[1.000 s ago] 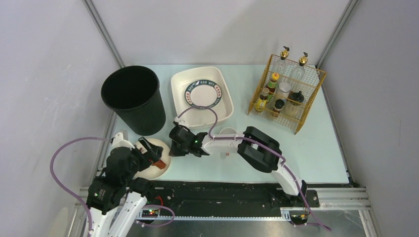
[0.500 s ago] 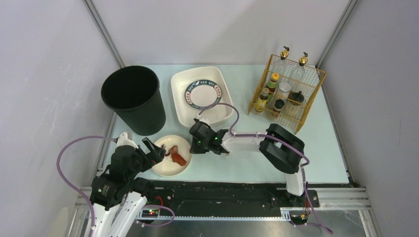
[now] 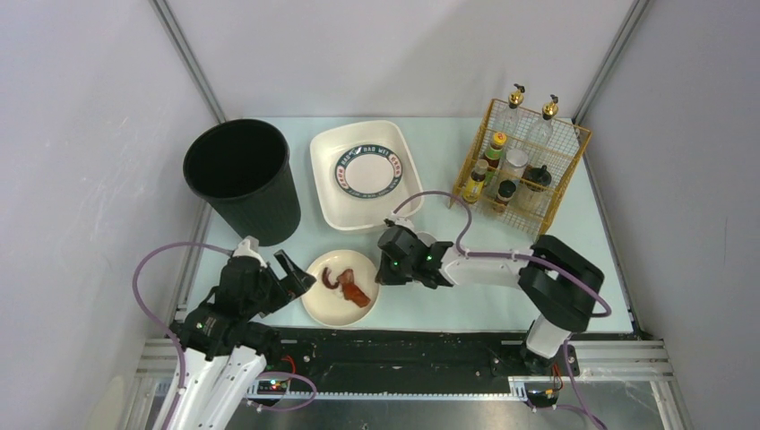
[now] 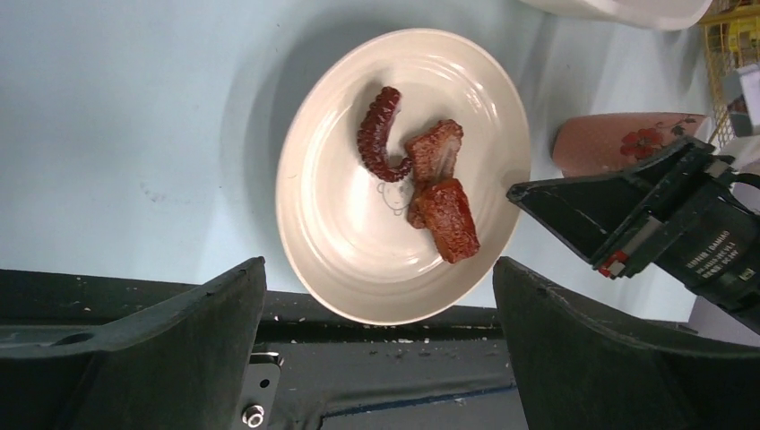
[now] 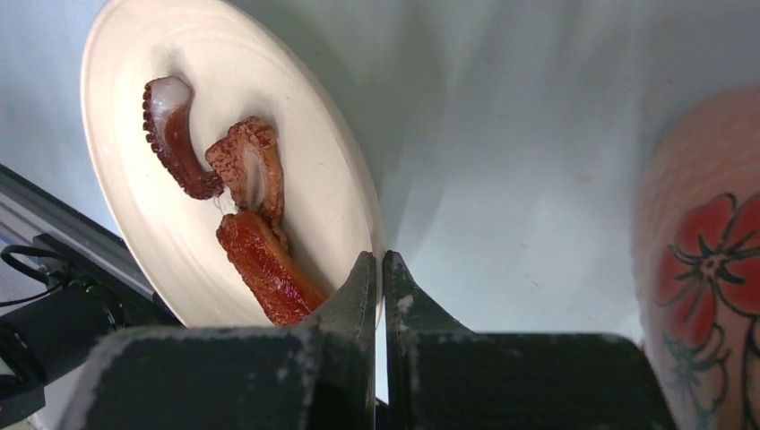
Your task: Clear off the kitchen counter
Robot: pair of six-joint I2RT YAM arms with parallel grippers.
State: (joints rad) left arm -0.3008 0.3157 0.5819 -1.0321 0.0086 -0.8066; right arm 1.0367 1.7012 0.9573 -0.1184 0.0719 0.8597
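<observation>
A cream plate [image 3: 321, 303] with an octopus tentacle and two reddish meat pieces [image 3: 349, 288] lies on the pale green kitchen counter [image 3: 466, 303] near its front edge. My right gripper [image 3: 380, 268] is shut on the plate's right rim; in the right wrist view its tips [image 5: 381, 265] pinch the rim of the plate [image 5: 125, 170] just beside the meat [image 5: 262, 260]. My left gripper [image 3: 298, 274] stands wide open left of the plate, not touching it; in the left wrist view the plate [image 4: 349, 242] lies beyond the gap [image 4: 378, 358].
A pink flowered cup [image 5: 708, 269] lies right of the right gripper. A black bin [image 3: 242, 179] stands at back left. Beside it is a white tub [image 3: 408, 199] holding a plate [image 3: 368, 168]. A yellow wire rack [image 3: 563, 193] of bottles is at back right. A black rail [image 3: 412, 345] runs along the front.
The right gripper has dragged the plate rightwards along the front edge. The left arm has swung right after it, still open.
</observation>
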